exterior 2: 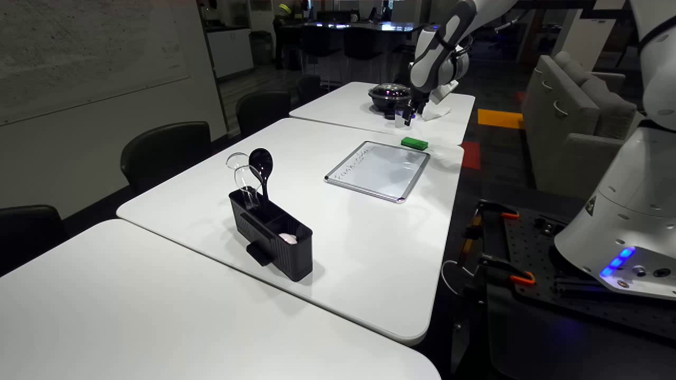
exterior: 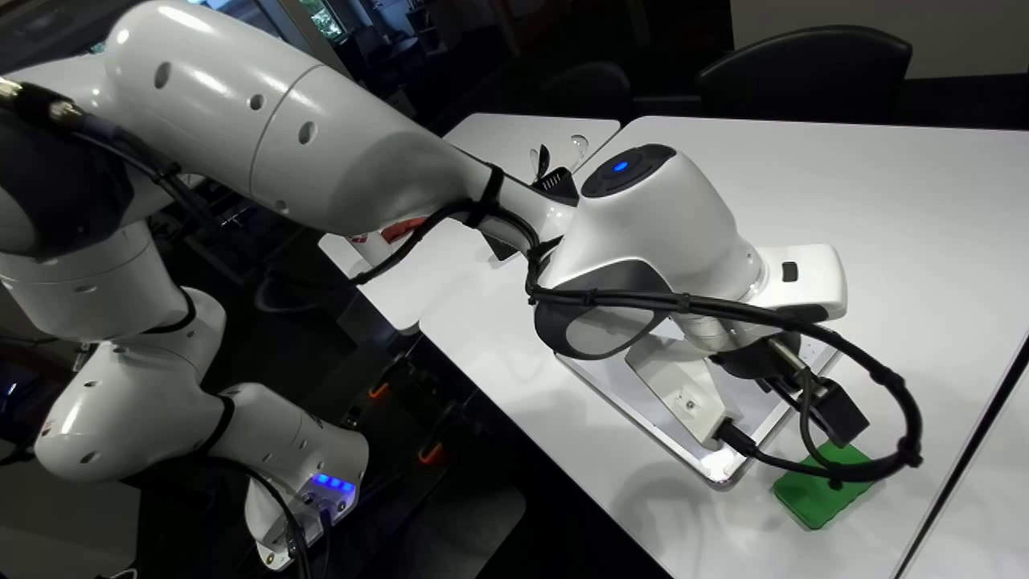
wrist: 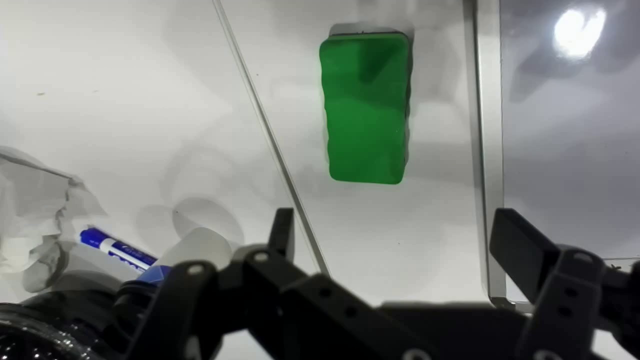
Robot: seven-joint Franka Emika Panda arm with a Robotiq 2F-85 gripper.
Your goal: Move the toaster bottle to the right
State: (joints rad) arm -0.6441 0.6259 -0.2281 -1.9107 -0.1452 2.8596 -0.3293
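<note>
No toaster shows. A small whitish, translucent container (wrist: 200,247), possibly the bottle, is at the lower left in the wrist view, partly hidden behind a finger. A small pale container (exterior 2: 400,120) also shows in an exterior view, beside the gripper on the far table; I cannot tell its exact shape. My gripper (wrist: 395,230) is open, with nothing between its fingers, above the table near the seam. A green eraser (wrist: 367,110) lies on the table ahead of the fingers. In an exterior view the gripper (exterior 2: 409,113) is raised above the tabletop; elsewhere the arm hides only part of it.
A framed whiteboard (wrist: 492,150) lies beside the eraser. A blue marker (wrist: 117,250), crumpled white paper or cloth (wrist: 30,210) and a dark lidded bowl (exterior 2: 390,97) are on the far table. A black caddy with spoons (exterior 2: 272,235) stands at the opposite end.
</note>
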